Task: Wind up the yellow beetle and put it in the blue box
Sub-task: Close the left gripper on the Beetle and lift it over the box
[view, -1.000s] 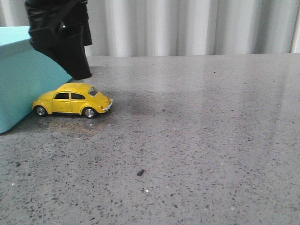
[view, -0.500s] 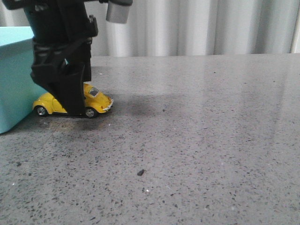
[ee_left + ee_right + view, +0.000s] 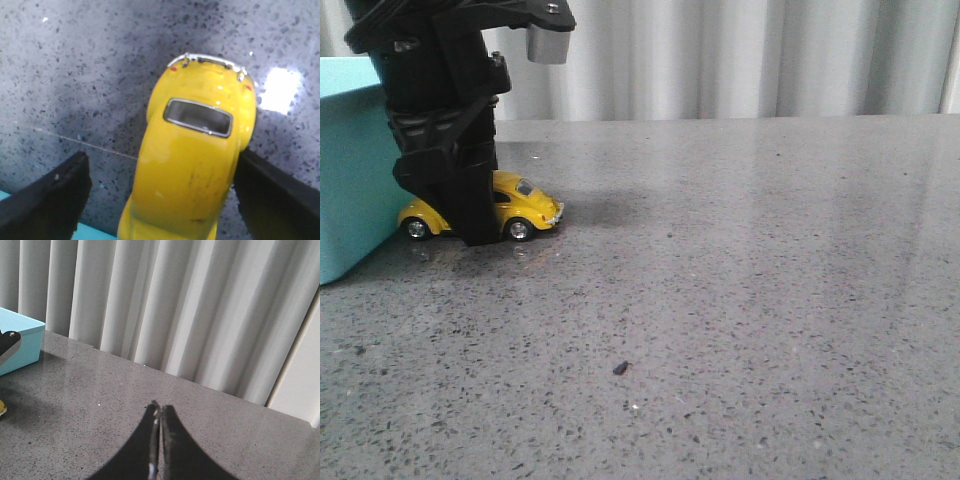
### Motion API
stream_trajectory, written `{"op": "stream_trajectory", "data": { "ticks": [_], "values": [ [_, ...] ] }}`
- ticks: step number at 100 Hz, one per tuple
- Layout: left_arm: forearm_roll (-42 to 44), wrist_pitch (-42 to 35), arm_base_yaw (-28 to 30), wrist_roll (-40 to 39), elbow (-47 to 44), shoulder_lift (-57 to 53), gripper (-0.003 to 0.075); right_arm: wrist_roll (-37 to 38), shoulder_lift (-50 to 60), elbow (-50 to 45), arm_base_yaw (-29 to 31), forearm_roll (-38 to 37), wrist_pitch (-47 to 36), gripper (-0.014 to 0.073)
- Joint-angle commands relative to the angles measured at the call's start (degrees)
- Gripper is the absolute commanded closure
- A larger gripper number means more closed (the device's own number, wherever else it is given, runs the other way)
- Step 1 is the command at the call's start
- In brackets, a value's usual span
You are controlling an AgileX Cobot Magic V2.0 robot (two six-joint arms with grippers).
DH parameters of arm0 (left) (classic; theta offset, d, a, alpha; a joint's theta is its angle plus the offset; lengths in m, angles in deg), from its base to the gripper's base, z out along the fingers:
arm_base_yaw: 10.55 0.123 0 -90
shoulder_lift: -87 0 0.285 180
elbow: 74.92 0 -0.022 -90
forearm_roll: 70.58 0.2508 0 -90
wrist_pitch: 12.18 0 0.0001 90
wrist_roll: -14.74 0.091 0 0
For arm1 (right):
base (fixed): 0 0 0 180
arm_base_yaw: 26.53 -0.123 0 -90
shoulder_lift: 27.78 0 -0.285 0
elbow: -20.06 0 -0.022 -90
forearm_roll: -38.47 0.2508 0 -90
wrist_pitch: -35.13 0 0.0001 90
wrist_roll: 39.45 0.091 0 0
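Front view shows the grey speckled bench (image 3: 740,300) with the blue box (image 3: 350,170) at its left edge, one pale matte wall in sight; whether its lid is on cannot be told from here. Just beside that wall stands the beetle (image 3: 525,205) on its four wheels, near the bench's far left part. The left pincer (image 3: 470,225) straddles the car's middle, one dark finger hiding its door. In the left wrist view the fingers (image 3: 47,200) stand released: the one on the near side of the beetle (image 3: 192,165) touches or nearly touches the flank, the other is apart from it. The right pincer (image 3: 159,440) is clenched on nothing, well away over bare bench.

The toy looks small, rigid and light, likely a hard glossy shell that is slippery under pads. Its roof is rounded, so a hold there would squirt loose; the flat door flanks between the wheel arches seem the safer place. Free wheels mean it may roll when nudged.
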Motion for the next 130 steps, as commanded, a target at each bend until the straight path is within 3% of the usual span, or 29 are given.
{"op": "stream_trajectory", "data": {
  "ticks": [1, 21, 37, 77, 87, 116, 130],
  "values": [
    [-2.3, -2.1, 0.1, 0.0, 1.8, -2.4, 0.0237, -0.6, -0.9, 1.4, -0.1, -0.2, -4.3, 0.0634],
    [-4.9, -1.9, 0.1, 0.0, 1.8, -2.4, 0.0556, -0.6, -0.9, 1.4, -0.1, -0.2, -4.3, 0.0634],
    [-5.1, -2.4, 0.1, 0.0, 2.2, -3.0, 0.0738, -0.6, -0.9, 1.4, -0.1, -0.2, -4.3, 0.0634],
    [-4.3, -5.3, 2.0, -0.2, 10.9, -13.1, 0.0741, -0.6, -0.9, 1.4, -0.1, -0.2, -5.6, 0.0634],
    [-3.7, -4.3, 5.8, -2.3, 10.9, -15.3, 0.0741, -0.6, -0.9, 1.4, -0.1, -0.1, -5.7, 0.0634],
    [-2.6, -5.6, 20.5, -19.8, 9.3, -15.9, 0.0741, -0.4, -0.9, 1.4, -0.1, 0.8, -5.7, 0.0634],
    [-2.6, -5.7, 23.6, -20.2, 4.5, -14.9, 0.0741, -0.4, -0.9, 1.4, -0.1, 1.8, -5.7, 0.0634]
  ]
}}
